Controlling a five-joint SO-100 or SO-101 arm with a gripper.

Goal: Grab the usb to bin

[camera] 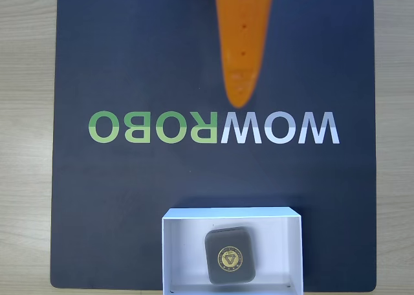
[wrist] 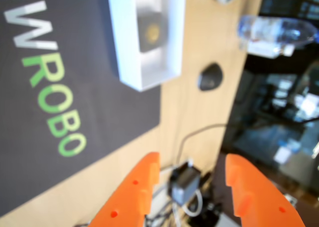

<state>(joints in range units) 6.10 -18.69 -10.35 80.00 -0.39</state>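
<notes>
The usb (camera: 230,255), a small dark grey rounded block with a gold triangle emblem, lies inside the bin (camera: 178,243), a shallow white box at the near edge of the dark mat. In the wrist view the usb (wrist: 152,32) and the bin (wrist: 130,48) appear at the top, far from the fingers. My orange gripper (wrist: 192,173) is open with nothing between its fingers, held high over the dark mat. In the fixed view an orange finger (camera: 240,43) reaches down from the top edge, well away from the bin.
A dark mat (camera: 129,198) with WOWROBO lettering covers the wooden table. In the wrist view a black mouse (wrist: 210,76), a clear water bottle (wrist: 274,34), and a black adapter with cables (wrist: 183,183) lie on the wood beside the mat.
</notes>
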